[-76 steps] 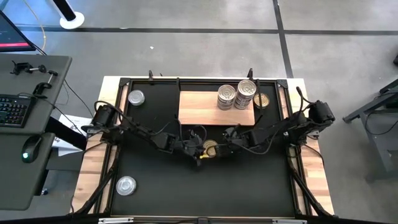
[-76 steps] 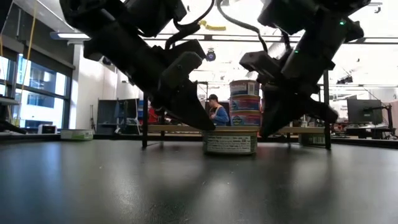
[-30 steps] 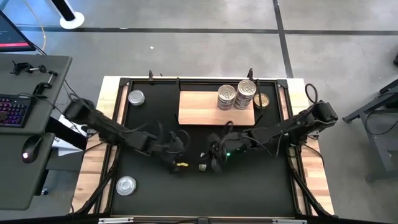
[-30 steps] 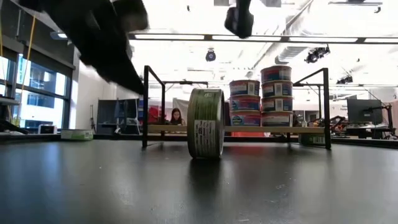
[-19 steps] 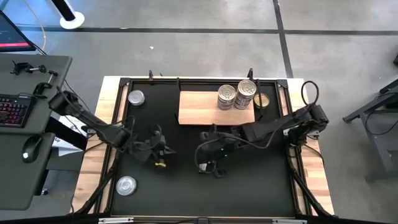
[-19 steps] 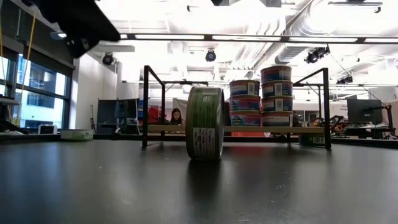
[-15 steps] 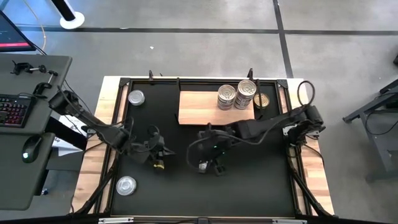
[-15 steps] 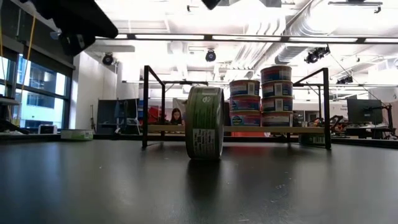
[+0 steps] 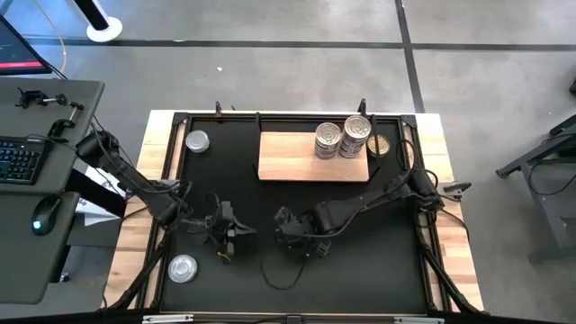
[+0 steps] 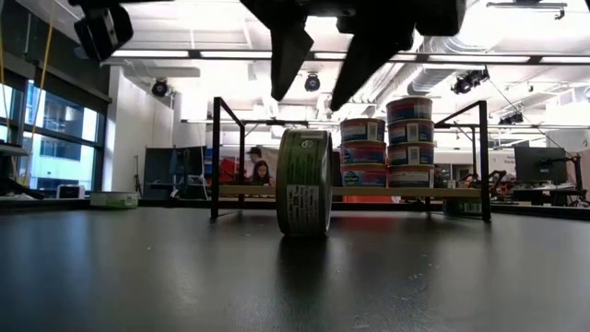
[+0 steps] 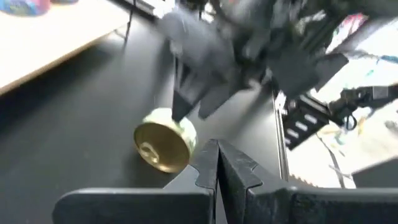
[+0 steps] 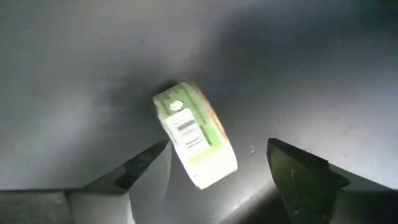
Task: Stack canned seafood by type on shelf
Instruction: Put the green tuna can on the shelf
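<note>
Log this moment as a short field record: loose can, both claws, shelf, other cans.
loose can: green-labelled can standing on its edge on the black mat, gold lid visible from the left wrist view
right claw: open, directly above that can, not touching
left claw: shut, empty, off to the can's side
shelf: wooden board holding two stacks of cans
other cans: two silver-lidded cans on the mat's left side

Your two grippers were both down at the green can [image 10: 305, 183], which lay flat. Now the can stands on its edge on the black mat [image 9: 360, 261]. Your left gripper [image 9: 225, 241] has backed away and closed. Your right gripper [image 10: 321, 66] has swung over the can, fingers spread wide above it
</note>
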